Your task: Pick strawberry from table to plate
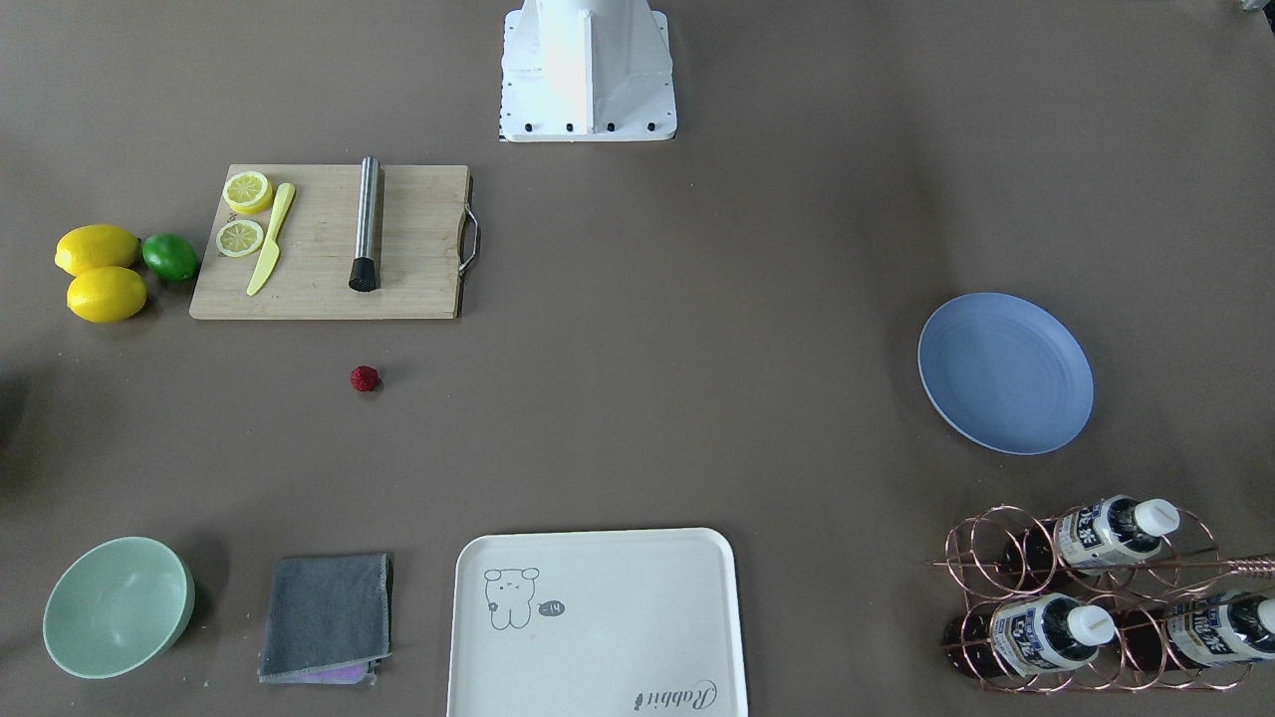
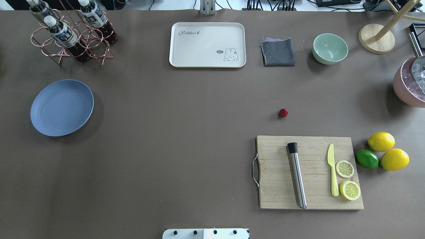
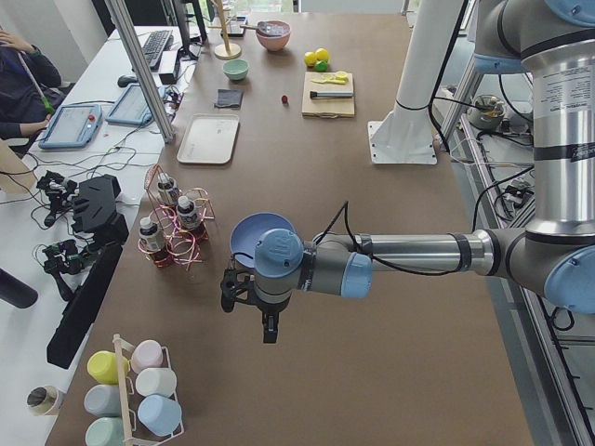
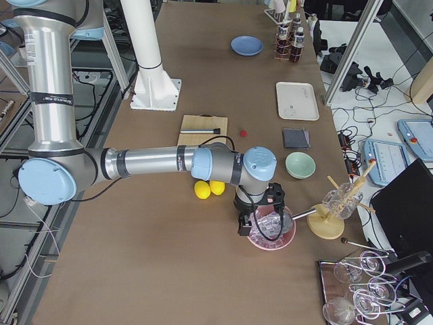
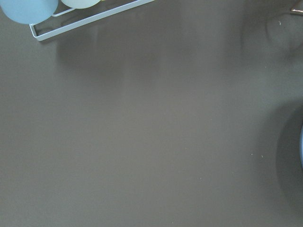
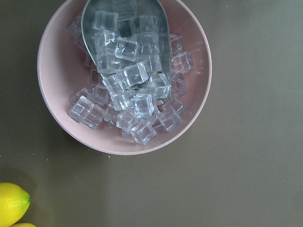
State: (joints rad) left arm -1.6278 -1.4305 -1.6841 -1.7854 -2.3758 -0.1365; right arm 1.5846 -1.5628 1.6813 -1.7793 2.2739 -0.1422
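Observation:
The small dark-red strawberry (image 2: pixel 283 113) (image 1: pixel 365 378) lies alone on the brown table (image 2: pixel 186 132), just beyond the cutting board's far edge. The blue plate (image 2: pixel 62 107) (image 1: pixel 1005 373) sits empty far off on the robot's left side. My left gripper (image 3: pixel 246 307) hangs above the table's left end, past the plate; I cannot tell if it is open or shut. My right gripper (image 4: pixel 259 223) hovers over a pink bowl of ice at the right end, well away from the strawberry (image 4: pixel 243 133); its state cannot be told either. Neither wrist view shows fingers.
A wooden cutting board (image 2: pixel 308 172) holds a steel muddler, a yellow knife and lemon slices; two lemons (image 2: pixel 381 141) and a lime lie beside it. A cream tray (image 2: pixel 207 44), grey cloth, green bowl (image 2: pixel 330 48), bottle rack (image 2: pixel 71 36) and ice bowl (image 6: pixel 124 75) line the far and right edges.

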